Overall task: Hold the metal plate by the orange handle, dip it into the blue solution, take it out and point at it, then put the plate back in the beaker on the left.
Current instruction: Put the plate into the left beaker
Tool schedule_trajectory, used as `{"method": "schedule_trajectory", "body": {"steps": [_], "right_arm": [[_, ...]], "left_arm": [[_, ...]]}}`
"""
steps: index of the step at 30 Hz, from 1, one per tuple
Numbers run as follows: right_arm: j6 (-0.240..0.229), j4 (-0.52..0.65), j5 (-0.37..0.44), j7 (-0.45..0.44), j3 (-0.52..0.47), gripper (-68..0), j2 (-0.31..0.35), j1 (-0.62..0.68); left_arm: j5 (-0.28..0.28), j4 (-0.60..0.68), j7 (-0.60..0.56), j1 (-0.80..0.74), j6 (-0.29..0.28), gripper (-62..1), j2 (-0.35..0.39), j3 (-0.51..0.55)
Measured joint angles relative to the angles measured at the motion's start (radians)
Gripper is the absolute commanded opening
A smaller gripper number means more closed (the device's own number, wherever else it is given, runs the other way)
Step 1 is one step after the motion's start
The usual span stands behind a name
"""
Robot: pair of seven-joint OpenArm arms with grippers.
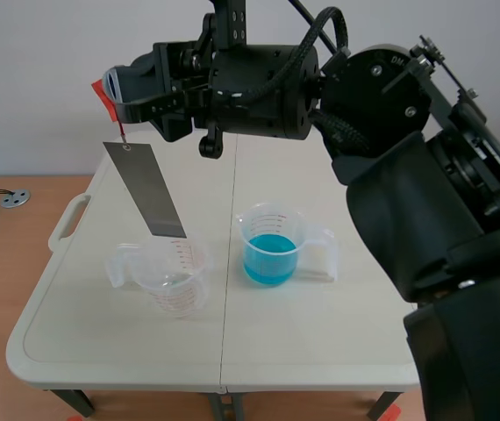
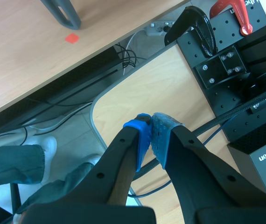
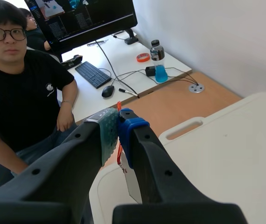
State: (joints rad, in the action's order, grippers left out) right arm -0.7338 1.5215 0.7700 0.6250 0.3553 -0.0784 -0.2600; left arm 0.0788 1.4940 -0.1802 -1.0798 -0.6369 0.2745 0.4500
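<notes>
Closest to me, my left gripper [image 2: 150, 126] hangs off the table's near corner with its pads pressed together on nothing, parked where it cannot bump the glassware. On the white folding table [image 1: 101, 351] the two clear measuring beakers sit near each other. The left-hand beaker [image 1: 173, 279] looks empty, and the other beaker [image 1: 272, 246] holds the blue solution [image 1: 270, 260]. Above them the right arm reaches across from its side, and my right gripper [image 1: 114, 92] is pinching the orange handle [image 1: 103, 92] high over the table's far left part. I read that high grip as keeping the fingers away from any liquid. The metal plate [image 1: 149, 189] hangs from the handle at a slant, its lower edge at the mouth of the left-hand beaker. I cannot tell whether it has gone inside the rim. The right wrist view confirms the pinch, with the orange tab showing between the pads. Beyond the table, a person [image 3: 25, 88] sits at a desk.
</notes>
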Motion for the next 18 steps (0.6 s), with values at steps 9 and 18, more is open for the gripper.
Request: {"method": "schedule_trajectory", "body": {"steps": [9,18], "right_arm": [[0.000,-0.036,-0.028,-0.024,0.000,-66.1,0.000,0.000],[0.000,-0.118,-0.048,-0.053,0.000,-66.1,0.000,0.000]], "left_arm": [[0.000,0.000,0.000,0.000,0.000,-59.4,0.000,0.000],[0.000,0.000,0.000,0.000,0.000,-59.4,0.000,0.000]]}}
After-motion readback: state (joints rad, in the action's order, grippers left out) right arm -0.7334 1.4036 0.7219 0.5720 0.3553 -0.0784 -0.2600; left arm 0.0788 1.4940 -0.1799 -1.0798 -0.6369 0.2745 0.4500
